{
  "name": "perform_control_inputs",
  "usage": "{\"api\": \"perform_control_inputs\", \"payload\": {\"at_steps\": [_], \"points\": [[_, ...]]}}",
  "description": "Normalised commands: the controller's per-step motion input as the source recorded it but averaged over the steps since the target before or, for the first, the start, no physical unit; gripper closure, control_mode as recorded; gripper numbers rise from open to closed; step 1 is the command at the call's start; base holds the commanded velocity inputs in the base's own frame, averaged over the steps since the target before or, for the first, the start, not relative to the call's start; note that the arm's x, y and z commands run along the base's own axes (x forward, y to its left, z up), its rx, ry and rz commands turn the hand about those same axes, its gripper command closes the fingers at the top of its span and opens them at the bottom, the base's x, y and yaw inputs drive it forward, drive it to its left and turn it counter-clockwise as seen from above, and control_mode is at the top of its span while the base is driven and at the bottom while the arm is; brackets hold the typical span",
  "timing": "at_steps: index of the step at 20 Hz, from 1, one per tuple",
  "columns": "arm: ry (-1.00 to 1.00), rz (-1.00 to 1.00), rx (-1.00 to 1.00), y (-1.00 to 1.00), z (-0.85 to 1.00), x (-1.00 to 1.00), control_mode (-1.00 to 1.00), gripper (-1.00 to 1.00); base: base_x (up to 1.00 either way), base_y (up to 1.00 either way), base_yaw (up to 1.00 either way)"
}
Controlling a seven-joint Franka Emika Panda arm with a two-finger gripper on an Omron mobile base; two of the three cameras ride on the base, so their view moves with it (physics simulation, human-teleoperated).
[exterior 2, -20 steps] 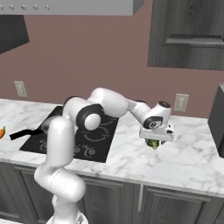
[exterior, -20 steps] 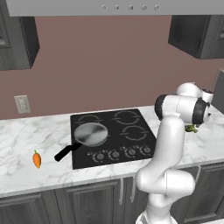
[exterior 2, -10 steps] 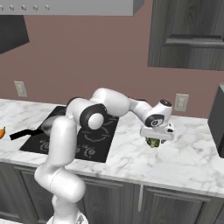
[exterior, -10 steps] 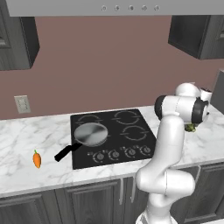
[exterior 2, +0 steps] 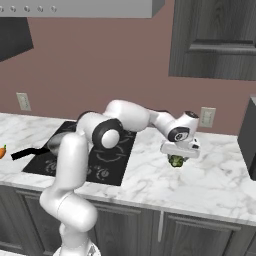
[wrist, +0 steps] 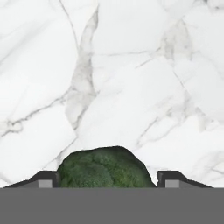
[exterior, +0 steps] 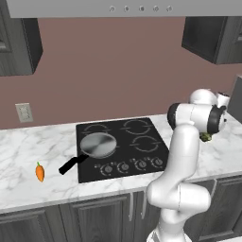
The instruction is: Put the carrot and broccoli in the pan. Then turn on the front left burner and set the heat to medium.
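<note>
The arm reaches out to the right of the stove, its gripper [exterior 2: 177,159] pointing down and holding the broccoli [exterior 2: 176,161] just off the marble counter [exterior 2: 220,180]. From the hand view the floret [wrist: 105,169] sits between the two fingertips [wrist: 43,179], which stand on either side of it. The pan [exterior: 98,145] rests on the front left burner of the cooktop [exterior: 137,139], and the carrot [exterior: 40,172] lies on the counter well off to its left

White marble counter [exterior: 28,146], black cooktop [exterior: 124,147] inset — carrot [exterior: 40,172] left, broccoli [exterior 2: 176,161] right
</note>
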Motion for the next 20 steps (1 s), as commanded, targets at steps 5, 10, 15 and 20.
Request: {"api": "perform_control_inputs", "payload": {"at_steps": [5, 10, 15, 20], "points": [[-0.06, 0.00, 0.00, 0.16, 0.19, -0.55, -1.00, 1.00, 0.00, 0.00, 0.00], [-0.09, 0.00, 0.00, 0.43, 0.60, -0.63, -1.00, 1.00, 0.00, 0.00, 0.00], [-0.02, 0.00, 0.00, 0.81, 0.60, -0.43, -1.00, 1.00, 0.00, 0.00, 0.00], [0.00, -0.01, -0.02, 1.00, 0.51, -0.18, -1.00, 1.00, 0.00, 0.00, 0.00]]}}
